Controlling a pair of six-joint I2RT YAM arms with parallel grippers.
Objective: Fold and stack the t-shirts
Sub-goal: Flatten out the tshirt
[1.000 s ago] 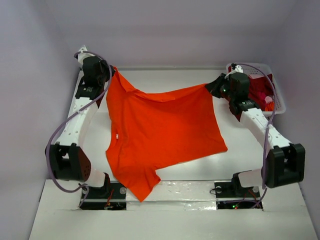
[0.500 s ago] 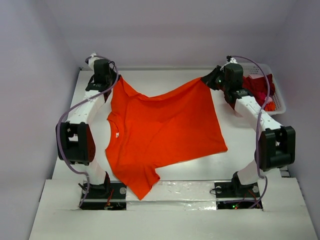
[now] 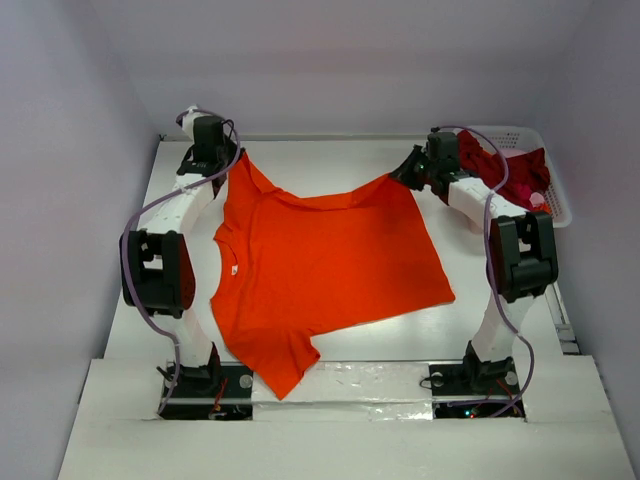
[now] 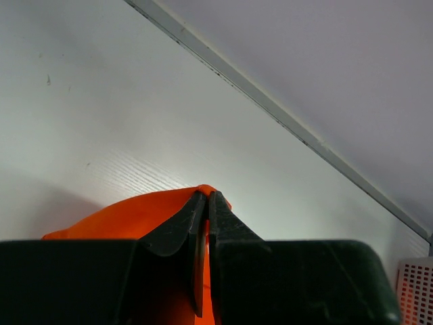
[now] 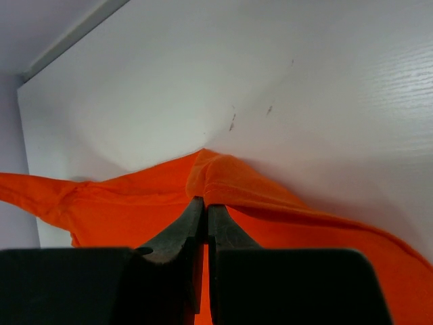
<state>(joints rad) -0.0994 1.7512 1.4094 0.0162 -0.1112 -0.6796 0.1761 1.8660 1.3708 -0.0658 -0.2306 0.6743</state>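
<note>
White-and-black arms (image 3: 185,210); looped purple cables (image 3: 124,270) — fingers (image 4: 177,230) seemingly black, tapered.

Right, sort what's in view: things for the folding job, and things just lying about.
For the job: orange shirt.
Just lying about: basket, which holds the red shirt.

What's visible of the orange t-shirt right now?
The orange t-shirt is plain, bright, soft cloth with short sleeves, spread mostly flat on the white table. Its two far corners are pinched, one in the left jaws, one in the right jaws, both shut on cloth; the far edge dips between them. One sleeve reaches the near table edge.
</note>
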